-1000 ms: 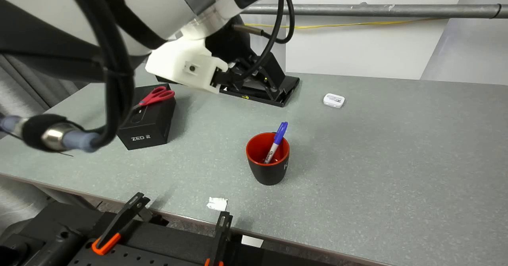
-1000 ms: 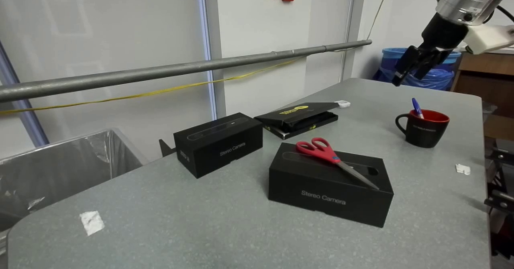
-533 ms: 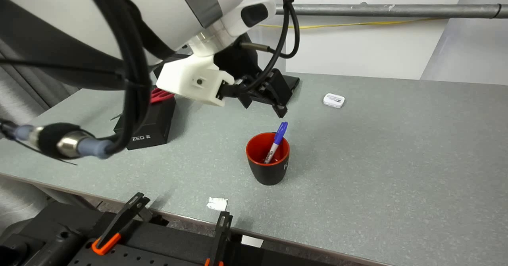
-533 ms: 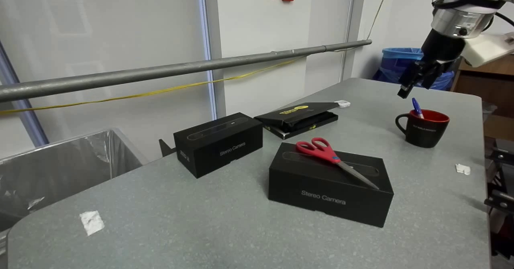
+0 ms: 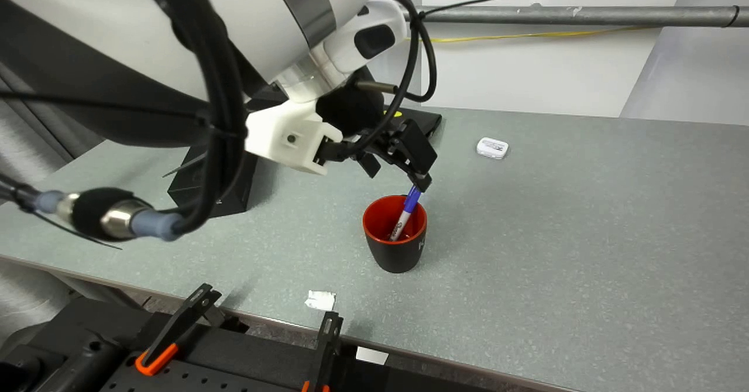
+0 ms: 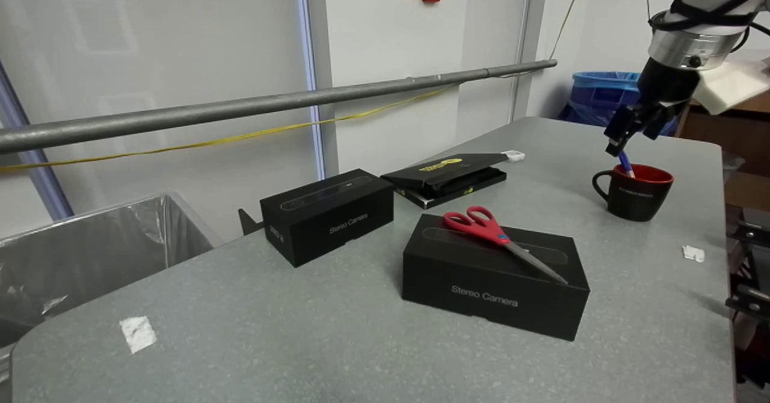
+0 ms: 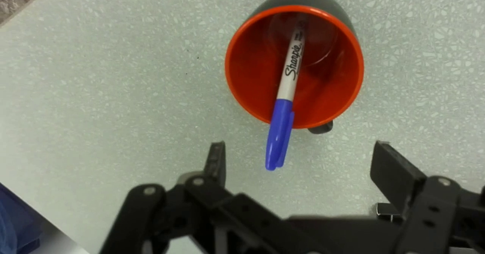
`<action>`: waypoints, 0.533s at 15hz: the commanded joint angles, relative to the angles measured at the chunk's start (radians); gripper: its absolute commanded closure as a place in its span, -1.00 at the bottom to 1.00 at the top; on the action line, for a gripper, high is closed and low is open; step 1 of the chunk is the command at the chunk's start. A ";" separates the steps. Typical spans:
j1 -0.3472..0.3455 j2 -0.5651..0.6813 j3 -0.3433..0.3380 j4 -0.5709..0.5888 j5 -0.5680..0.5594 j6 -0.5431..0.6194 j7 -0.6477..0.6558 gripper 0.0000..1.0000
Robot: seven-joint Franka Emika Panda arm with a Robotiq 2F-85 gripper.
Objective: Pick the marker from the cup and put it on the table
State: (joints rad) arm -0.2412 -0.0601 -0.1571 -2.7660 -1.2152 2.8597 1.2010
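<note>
The cup [image 5: 393,257] is black outside and red inside and stands upright on the grey table [image 5: 556,251]; it also shows in an exterior view [image 6: 634,201] and in the wrist view [image 7: 246,83]. The marker [image 7: 282,112] leans in the cup, its blue cap sticking out over the rim and its white barrel inside. It shows in both exterior views [image 5: 404,219] [image 6: 627,165]. My gripper [image 7: 298,148] is open and empty just above the cup. In the wrist view the cap's end lies between the fingers, nearer the left one. In an exterior view a fingertip of the gripper [image 5: 398,175] overlaps the cap's top.
A black box [image 6: 493,298] with red scissors [image 6: 481,228] on it, another black box [image 6: 328,216] and a flat half-open black box [image 6: 448,177] stand on the table. A small white case [image 5: 492,148] and a paper scrap [image 5: 320,300] lie near the cup. Clamps [image 5: 187,322] hold the near edge.
My gripper has come down and closer to the marker's cap, staying open. The cup and the marker have not moved.
</note>
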 commanded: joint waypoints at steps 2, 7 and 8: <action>-0.022 0.043 -0.023 0.047 -0.022 0.005 0.076 -1.00; -0.037 0.152 -0.058 0.141 0.018 0.039 0.098 -1.00; -0.038 0.181 -0.060 0.160 0.034 0.058 0.098 -1.00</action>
State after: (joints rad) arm -0.2698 0.0224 -0.2091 -2.6790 -1.2087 2.8658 1.2709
